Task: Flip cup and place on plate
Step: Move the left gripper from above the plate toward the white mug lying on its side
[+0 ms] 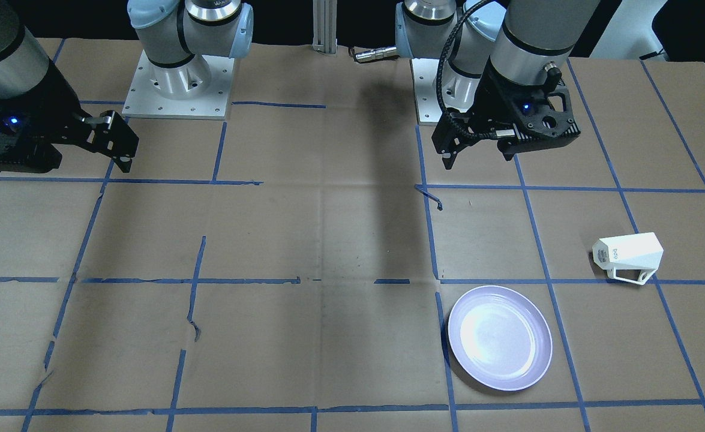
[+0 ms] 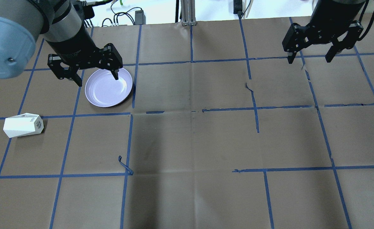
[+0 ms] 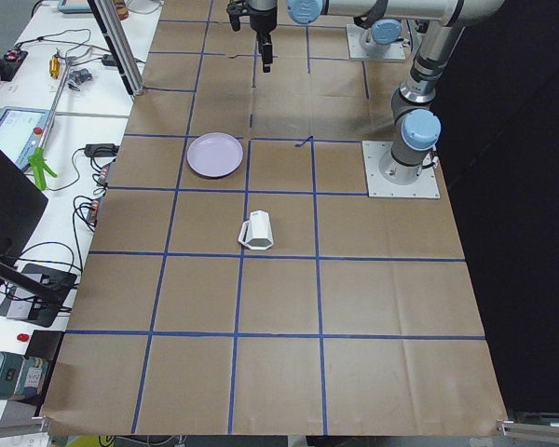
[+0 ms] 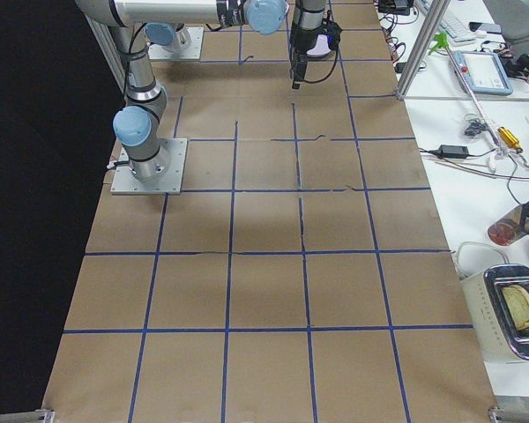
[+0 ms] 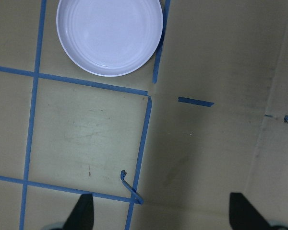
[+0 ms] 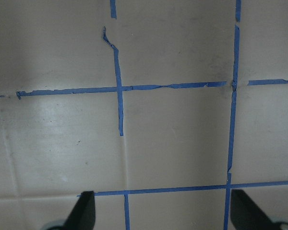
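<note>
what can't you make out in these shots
- Blue lettering on the cup: too small to read in the front-facing and overhead views.
- Inside of the cup: its mouth is turned away in both; too small in the exterior left view.
- Top rim of the plate: cut off by the left wrist view's edge.
- The cup lies outside both wrist views.

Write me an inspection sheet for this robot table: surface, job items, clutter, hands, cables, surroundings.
Surface: brown paper table gridded with blue tape, torn in places.
Job's things: cup lying on its side, apart from the empty plate.
Clutter: one peeled tape curl.
Hands: left hand and right hand both open, raised, holding nothing.
Cables: black cable looped at the left arm's wrist; loose wires on the side bench.
Surroundings: tablet and small tools on that bench.
</note>
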You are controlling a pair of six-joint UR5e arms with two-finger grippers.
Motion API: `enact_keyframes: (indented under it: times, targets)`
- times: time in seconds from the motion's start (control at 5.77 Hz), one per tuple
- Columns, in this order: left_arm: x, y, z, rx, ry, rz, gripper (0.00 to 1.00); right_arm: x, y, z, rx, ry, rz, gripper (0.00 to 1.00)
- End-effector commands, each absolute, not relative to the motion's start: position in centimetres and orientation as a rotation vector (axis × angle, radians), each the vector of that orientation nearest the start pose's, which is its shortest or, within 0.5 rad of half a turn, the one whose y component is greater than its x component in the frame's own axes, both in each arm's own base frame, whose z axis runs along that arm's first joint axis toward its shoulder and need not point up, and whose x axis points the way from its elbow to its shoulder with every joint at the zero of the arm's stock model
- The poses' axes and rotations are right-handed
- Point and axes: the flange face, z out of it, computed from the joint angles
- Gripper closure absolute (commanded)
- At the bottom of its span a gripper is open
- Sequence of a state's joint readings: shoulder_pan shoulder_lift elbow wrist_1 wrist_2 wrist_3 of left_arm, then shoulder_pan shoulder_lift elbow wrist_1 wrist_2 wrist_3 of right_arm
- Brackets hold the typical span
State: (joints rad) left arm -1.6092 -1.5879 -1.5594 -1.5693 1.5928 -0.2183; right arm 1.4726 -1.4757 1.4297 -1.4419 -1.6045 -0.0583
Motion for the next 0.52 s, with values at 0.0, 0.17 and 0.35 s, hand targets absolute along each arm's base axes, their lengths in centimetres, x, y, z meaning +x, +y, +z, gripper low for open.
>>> enact_keyframes:
  times: [0.0,0.17,0.35]
  targets:
    - [-1.30,-52.88,47.71,-0.203,3.181,-0.025,0.01,7.80,-53.35,49.62,0.061,3.165,0.135,0.00]
    - [-1.16,-52.90,47.70,-0.200,3.182,-0.026,0.01,7.80,-53.35,49.62,0.061,3.165,0.135,0.00]
    - [-1.16,-52.90,47.70,-0.200,3.182,-0.026,0.01,7.80,-53.35,49.62,0.061,3.165,0.135,0.00]
